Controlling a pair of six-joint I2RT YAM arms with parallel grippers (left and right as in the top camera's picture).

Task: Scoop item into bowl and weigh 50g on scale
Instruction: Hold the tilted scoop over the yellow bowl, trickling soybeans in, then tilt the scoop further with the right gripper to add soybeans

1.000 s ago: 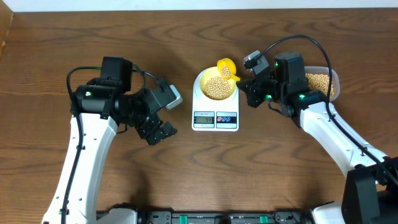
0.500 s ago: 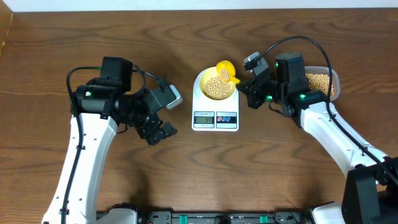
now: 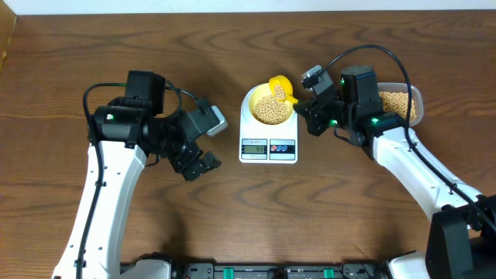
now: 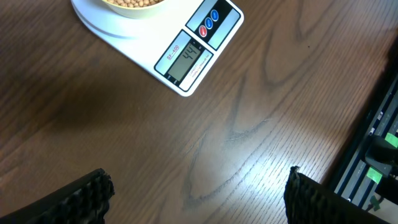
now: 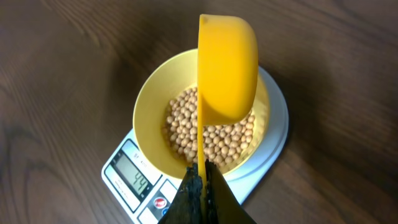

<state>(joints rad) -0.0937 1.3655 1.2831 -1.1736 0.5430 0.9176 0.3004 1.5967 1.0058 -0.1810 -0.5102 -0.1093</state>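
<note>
Left gripper [image 3: 196,164]: jaws wide, empty, held over the table [image 3: 232,225] left of the scale [image 3: 268,147]. It is clear of the work, its camera watching the display [image 4: 188,59], which reads 44. The bowl [image 5: 146,106] sits on the scale with the beans [image 5: 186,124] inside. Right gripper [image 5: 200,186]: pinched on the scoop [image 5: 227,68] handle, cup tipped sideways over the bowl, likely for trickling. Supply tub [image 3: 413,102] at far right.

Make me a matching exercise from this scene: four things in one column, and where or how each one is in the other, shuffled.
1 scoop
2 bowl
3 scale
4 left gripper

A open above the bare table
B tipped over the bowl, held by the right gripper
C sitting on the scale, holding beans
D on the table, display reading 44

Pairs: 1-B, 2-C, 3-D, 4-A
</note>
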